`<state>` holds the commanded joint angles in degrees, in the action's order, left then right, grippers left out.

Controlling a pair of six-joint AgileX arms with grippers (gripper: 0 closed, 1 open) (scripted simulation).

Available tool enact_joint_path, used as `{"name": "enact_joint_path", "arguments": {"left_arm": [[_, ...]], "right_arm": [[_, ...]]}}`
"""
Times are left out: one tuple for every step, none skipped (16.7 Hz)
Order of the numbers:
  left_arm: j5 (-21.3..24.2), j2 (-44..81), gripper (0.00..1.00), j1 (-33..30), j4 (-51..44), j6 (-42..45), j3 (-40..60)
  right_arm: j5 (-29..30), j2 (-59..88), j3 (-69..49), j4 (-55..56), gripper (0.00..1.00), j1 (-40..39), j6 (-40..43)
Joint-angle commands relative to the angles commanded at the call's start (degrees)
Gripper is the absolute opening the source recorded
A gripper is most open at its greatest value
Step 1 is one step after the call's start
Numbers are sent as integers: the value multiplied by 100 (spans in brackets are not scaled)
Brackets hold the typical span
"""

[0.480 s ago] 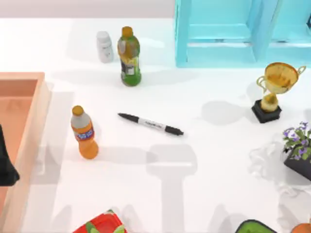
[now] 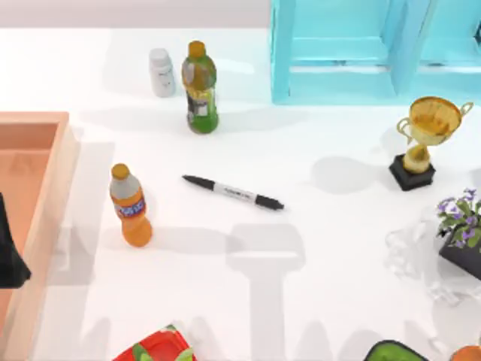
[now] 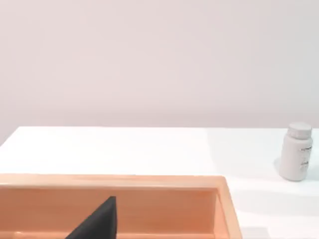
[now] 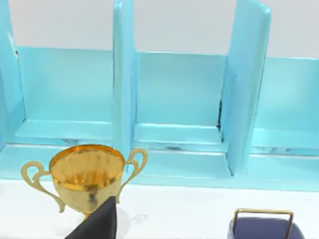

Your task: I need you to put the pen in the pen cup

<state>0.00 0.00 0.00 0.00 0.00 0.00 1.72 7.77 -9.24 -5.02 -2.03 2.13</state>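
Where the left arm sits at the far left edge of the top view, its dark left pincer [image 2: 9, 259] hangs over the peach wooden tray [image 2: 46, 120], and how far it is open cannot be told; it has hold of nothing that can be seen. Its own wrist view shows a dark wedge of it above the tray's inner wall, with the white pill bottle [image 3: 297, 152] standing on the white worktop [image 2: 316, 301] beyond the tray. Just right of that pincer, past the tray's rim, stands the orange soda bottle [image 2: 131, 207], upright. A red packet [image 2: 158, 347] lies at the near edge, further right. Well beyond the pincer, toward the back, the pill bottle stands just beside an upright green drink bottle [image 2: 200, 89]. The pen [image 2: 233, 192] lies flat on the bare worktop, well to the right of the left pincer with the orange bottle between them, black at both ends, white in the middle, touching nothing. The right pincer [image 4: 97, 224] appears in its own wrist view as a dark wedge; its opening cannot be told. Directly ahead of it stands the gold trophy [image 4: 87, 172], and behind that the turquoise shelf rack [image 4: 179, 94]. A dark blue container [image 4: 262, 229] with a brass handle sits near it. A potted plant [image 2: 460, 226] stands at the right edge.
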Motion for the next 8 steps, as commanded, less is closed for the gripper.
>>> {"name": "enact_joint_path", "arguments": {"left_arm": [[0,0,100,0,0,0,0],[0,0,100,0,0,0,0],[0,0,100,0,0,0,0],[0,0,100,0,0,0,0],[0,0,100,0,0,0,0],[0,0,100,0,0,0,0],[0,0,100,0,0,0,0],[0,0,100,0,0,0,0]], "right_arm": [[44,264,-297,-164,100,-74,63],[91,579,-642,-355,100,-163,134],[137,925,-1016,-562,100,-261,207],[185,1302,-1418,-785,100,-368,282],[233,1710,-1847,-1024,100,-484,359],[281,2159,-2312,-1283,100,-610,437],[329,2634,-2797,-1553,100,-742,514],[376,3134,-3300,-1833,100,-880,592]]}}
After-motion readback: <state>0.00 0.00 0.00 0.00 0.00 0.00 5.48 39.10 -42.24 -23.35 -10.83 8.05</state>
